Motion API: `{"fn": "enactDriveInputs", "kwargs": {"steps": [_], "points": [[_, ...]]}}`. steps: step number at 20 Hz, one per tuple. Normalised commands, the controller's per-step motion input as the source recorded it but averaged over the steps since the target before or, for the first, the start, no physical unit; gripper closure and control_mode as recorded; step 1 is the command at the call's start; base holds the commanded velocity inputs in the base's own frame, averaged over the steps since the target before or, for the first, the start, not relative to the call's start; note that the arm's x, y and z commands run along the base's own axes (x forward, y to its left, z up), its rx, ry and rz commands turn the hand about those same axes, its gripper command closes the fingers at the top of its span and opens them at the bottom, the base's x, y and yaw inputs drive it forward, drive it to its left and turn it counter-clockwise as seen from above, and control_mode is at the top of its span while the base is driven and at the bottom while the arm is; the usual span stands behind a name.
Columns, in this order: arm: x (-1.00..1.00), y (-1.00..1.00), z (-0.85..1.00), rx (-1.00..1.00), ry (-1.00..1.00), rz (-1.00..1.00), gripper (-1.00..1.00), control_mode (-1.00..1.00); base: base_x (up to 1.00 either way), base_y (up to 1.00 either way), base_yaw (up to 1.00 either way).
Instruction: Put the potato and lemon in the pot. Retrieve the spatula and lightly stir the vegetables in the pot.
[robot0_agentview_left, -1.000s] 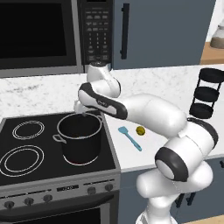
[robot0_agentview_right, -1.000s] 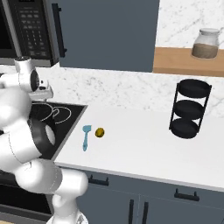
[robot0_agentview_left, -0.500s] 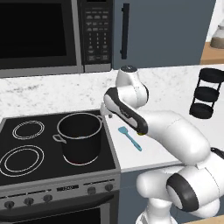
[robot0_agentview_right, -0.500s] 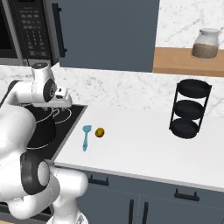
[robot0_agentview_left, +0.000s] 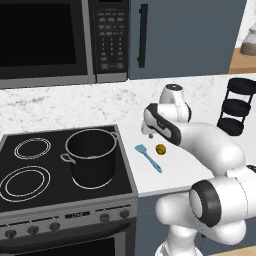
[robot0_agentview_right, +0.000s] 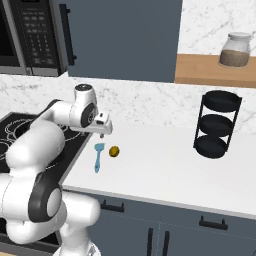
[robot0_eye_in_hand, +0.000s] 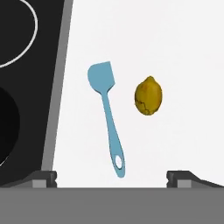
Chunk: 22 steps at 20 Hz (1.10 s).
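Note:
The dark pot (robot0_agentview_left: 92, 155) stands on the stove's right front burner, its inside in shadow; the potato is hidden. On the white counter right of the stove lies the light-blue spatula (robot0_agentview_left: 149, 157) (robot0_agentview_right: 98, 156) (robot0_eye_in_hand: 107, 113), blade toward the wall. A small yellow-brown lemon (robot0_agentview_left: 160, 149) (robot0_agentview_right: 114, 151) (robot0_eye_in_hand: 148, 96) rests just to its right, apart from it. My gripper (robot0_agentview_left: 148, 133) (robot0_agentview_right: 101, 133) (robot0_eye_in_hand: 111, 178) hangs open and empty above these two, pointing down at the spatula's handle end.
The black stove top (robot0_agentview_left: 30, 170) has ring burners on its left side. A microwave (robot0_agentview_left: 50, 40) hangs above it. A black three-tier rack (robot0_agentview_right: 216, 125) stands at the counter's back right, with a jar (robot0_agentview_right: 235, 50) on a wooden shelf above.
The arm has swung right, from above the pot to above the spatula and lemon on the counter. The jaws have stayed open and empty.

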Motion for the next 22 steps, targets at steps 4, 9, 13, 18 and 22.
{"fn": "enactDriveInputs", "kwargs": {"steps": [4,9,13,18,22], "points": [[0.89,-1.0,-0.61,0.05,0.1,-0.02,-1.0,-1.0,0.0,0.0,0.0],[0.53,-0.6,-0.56,0.06,0.01,0.0,-1.0,-1.0,0.0,0.0,0.0],[0.28,-0.01,-0.26,0.02,0.0,0.0,-1.0,-1.0,0.0,0.0,0.0],[0.1,0.06,-0.18,0.0,0.0,0.0,-1.0,-1.0,0.0,0.0,0.0],[0.0,0.18,-0.22,0.0,0.0,0.0,-1.0,-1.0,0.0,0.0,0.0]]}}
